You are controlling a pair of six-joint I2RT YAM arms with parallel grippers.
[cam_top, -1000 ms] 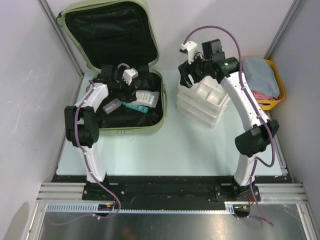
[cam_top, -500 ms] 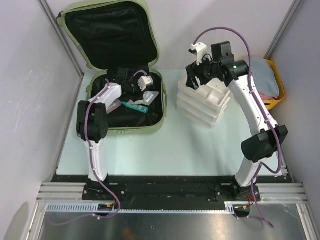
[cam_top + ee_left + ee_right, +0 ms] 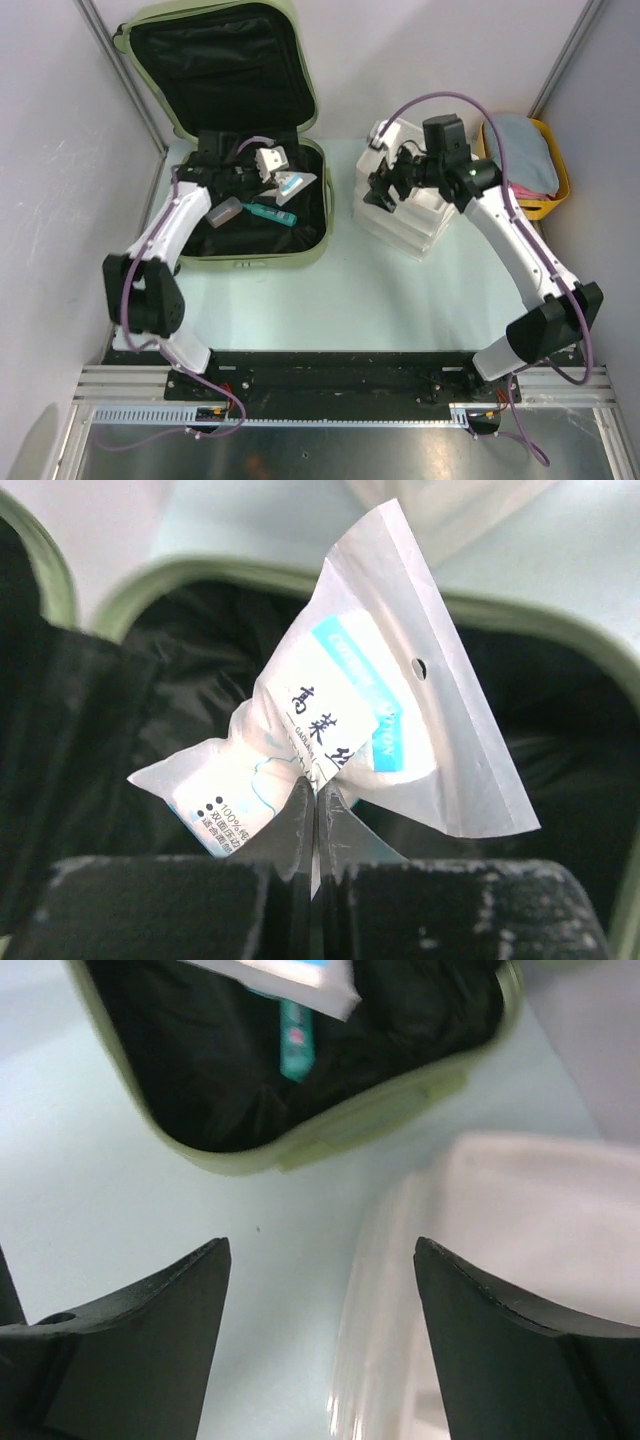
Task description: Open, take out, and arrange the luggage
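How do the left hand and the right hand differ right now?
The left hand is shut on a white packet; the right hand is open and empty. The left hand is over the open suitcase; the right hand is at the edge of the white organizer tray. Both are black.

Pale mint-green surface (image 3: 340, 290), smooth and matte, running from the black rail at the near edge to the back wall. Far left, the luggage (image 3: 260, 262) lies flat on it, lower shell down, lid propped up against the back corner. Just right of it, apart by a narrow strip, a stack of white trays (image 3: 400, 228) sits skewed. At the far right edge, a yellow tub (image 3: 556, 190); whether it rests on the surface is unclear.
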